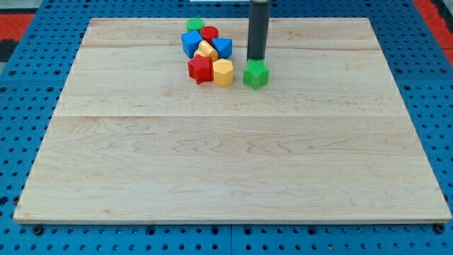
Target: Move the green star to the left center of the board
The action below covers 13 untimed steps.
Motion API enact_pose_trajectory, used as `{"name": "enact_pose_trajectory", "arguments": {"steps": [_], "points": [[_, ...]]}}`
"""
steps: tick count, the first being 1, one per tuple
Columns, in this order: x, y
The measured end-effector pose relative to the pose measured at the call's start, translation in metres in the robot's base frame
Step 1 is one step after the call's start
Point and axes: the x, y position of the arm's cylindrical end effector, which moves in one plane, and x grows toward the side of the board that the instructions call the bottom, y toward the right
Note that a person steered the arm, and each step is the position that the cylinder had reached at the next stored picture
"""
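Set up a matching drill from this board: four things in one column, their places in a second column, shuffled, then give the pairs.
Things:
1. green star-shaped block
2. red star-shaped block
3. green round block
4. my tip

Places:
A. at the cluster's top edge
B. at the green star's top side
C. alone, to the view's right of the cluster
D. at the cluster's lower left, beside the yellow hexagonal block

Pairs: 1-C, 2-D, 3-A, 4-B
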Motion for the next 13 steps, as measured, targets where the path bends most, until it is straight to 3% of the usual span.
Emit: {"name": "enact_pose_trajectory", "arguments": {"steps": [1,2,3,4,6,7,9,11,12,13], "points": [[0.053,-0.001],[0.056,0.071],[0.087,0.037],[0.106,-0.079],[0.066,-0.163],[0.098,-0.161],[-0.013,-0.255],[-0.014,-0.229],[-0.063,-0.228],[-0.074,-0.222]]}}
